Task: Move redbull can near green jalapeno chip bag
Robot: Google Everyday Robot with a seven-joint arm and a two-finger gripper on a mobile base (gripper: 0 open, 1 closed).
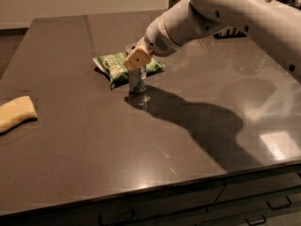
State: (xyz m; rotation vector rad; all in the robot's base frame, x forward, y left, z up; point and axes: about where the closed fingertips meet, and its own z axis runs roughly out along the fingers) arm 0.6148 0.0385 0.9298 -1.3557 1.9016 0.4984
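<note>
1. I see the gripper (135, 57) low over the far middle part of the tabletop (94, 145), at the end of the white arm (221, 13) that comes in from the upper right of the view.
2. The fingers (138, 59) are opening at the redbull can (137, 80); one tan pad covers the upper part of the can on the side toward the camera.
3. The can stands upright directly below the fingers. Its base seems to be on the tabletop, but I cannot tell for sure if it touches.
4. The green jalapeno chip bag (115, 66) lies flat just behind the fingers and spreads to both sides of them. The can is just beside its near edge, and I cannot tell if the two touch.
5. A pale yellow flat object (15, 113) lies well apart from the fingers, at the left edge of the view and nearer to the camera.
6. The shadow of the arm falls on the tabletop, from under the fingers toward the right.
</note>
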